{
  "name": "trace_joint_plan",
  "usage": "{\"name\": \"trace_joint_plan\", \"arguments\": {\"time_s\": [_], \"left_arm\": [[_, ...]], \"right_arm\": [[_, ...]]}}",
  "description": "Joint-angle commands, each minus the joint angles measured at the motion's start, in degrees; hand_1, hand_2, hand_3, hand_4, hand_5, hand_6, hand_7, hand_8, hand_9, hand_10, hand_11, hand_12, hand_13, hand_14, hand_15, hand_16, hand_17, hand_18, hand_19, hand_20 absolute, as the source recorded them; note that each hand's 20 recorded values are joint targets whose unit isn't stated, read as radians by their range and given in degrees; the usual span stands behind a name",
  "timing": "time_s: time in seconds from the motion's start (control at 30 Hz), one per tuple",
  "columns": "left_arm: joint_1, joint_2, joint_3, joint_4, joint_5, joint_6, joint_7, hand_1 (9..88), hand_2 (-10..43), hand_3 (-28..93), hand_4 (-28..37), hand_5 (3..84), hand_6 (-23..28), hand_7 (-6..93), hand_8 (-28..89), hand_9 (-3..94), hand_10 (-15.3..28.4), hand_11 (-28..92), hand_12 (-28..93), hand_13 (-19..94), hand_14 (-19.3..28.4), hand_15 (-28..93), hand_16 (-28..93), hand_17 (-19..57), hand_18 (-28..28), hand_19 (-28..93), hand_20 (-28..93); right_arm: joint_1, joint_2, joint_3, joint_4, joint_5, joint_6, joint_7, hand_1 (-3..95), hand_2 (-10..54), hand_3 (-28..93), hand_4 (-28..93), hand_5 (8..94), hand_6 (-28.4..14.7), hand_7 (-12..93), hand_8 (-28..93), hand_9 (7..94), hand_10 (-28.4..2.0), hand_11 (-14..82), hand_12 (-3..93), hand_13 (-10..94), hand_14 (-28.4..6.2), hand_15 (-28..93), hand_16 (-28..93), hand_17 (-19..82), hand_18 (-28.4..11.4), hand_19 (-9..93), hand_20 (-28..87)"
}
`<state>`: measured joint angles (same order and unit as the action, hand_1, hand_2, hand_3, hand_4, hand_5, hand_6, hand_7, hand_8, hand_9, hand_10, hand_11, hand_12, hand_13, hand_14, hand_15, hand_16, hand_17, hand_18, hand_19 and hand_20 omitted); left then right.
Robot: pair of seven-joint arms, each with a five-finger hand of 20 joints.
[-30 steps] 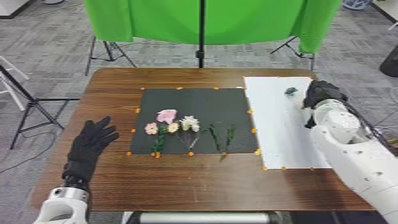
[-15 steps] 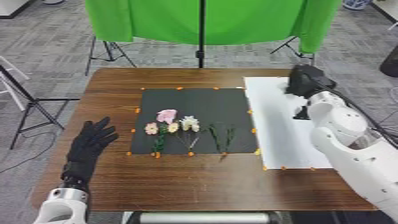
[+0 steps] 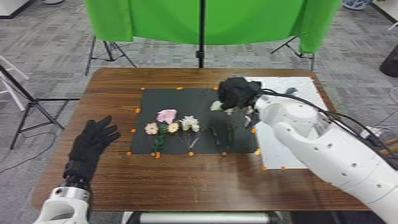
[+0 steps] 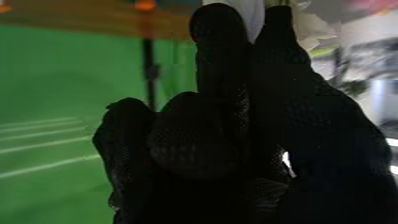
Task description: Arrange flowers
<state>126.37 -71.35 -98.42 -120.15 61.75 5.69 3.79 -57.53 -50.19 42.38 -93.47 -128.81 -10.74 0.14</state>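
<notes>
One white flower (image 3: 216, 105) we see pinched in the right hand (image 3: 236, 92), over the far right corner of the black mat (image 3: 160, 100), probably for joining the other flowers (image 3: 167, 116), while the left hand (image 3: 89, 137), fingers loosely spread, lies left of this mat.

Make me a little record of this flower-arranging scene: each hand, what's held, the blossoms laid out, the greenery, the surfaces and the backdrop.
left hand: black-gloved, fingers straight, left of the mat
right hand: black-gloved, above the mat's far right corner
held: white-petaled flower, pinched in right hand
blossoms on mat: pink, pale pink, small cream, fluffy white
greenery: thin green sprigs, right of the blossoms
surfaces: black rectangular mat beside white sheet, on brown wooden table
backdrop: green cloth
</notes>
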Motion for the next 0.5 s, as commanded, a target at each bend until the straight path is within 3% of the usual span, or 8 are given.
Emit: {"name": "trace_joint_plan", "arguments": {"time_s": [0.03,0.27,0.4,0.5], "left_arm": [[1.04,-0.42,-0.03,-0.01,0.24,-0.32,-0.36,18.0,14.1,55,-28.3,38.0,6.4,5.9,-5,38.8,14.6,16,8,29,19.4,26,-3,1.1,14.6,15,18],[1.22,-0.43,-0.12,-0.06,0.28,-0.4,-0.36,17.8,13.9,55,-28.3,38.1,6.5,5.9,-5,38.8,14.6,16,8,29,19.6,26,-3,1.1,14.6,15,18],[1.16,-0.5,-0.31,-0.1,0.77,-0.86,-0.72,17.0,13.1,57,-28.3,38.1,6.5,5.8,-5,38.8,14.6,16,8,29,19.6,26,-3,1.1,14.6,15,18],[1.04,-0.48,-0.28,-0.06,0.78,-0.88,-0.94,16.7,12.2,60,-28.3,38.0,6.5,5.7,-5,38.7,14.5,15,8,29,19.5,26,-3,1.1,14.6,15,18]], "right_arm": [[-0.72,1.54,-0.86,-0.48,-4.08,-3.72,-1.94,62.9,-9.5,60,-28,76.6,3.6,29,6,87.1,-6.9,11.5,47.3,86,-1.0,67,35,64,-10.6,93,63],[-1.02,1.9,-0.63,-0.74,-4.89,-6.33,-2.37,62.4,-9.5,59,-27,75.7,4.5,29,6,85.3,-7.3,10.6,47.1,85,-1.1,67,35,63,-10.8,93,63],[-0.94,1.61,-0.28,-0.69,-4.17,-7.57,-1.94,59.0,-9.5,54,-25,70.1,3.8,28,3,82.3,-7.6,10.6,46.6,85,-1.4,68,35,63,-10.8,93,63],[-0.87,1.44,-0.13,-0.64,-3.81,-8.24,-1.58,53.1,-9.5,58,-26,67.7,3.4,26,3,78.0,-8.4,19.4,39.7,84,-1.6,68,34,62,-10.9,93,63]]}}
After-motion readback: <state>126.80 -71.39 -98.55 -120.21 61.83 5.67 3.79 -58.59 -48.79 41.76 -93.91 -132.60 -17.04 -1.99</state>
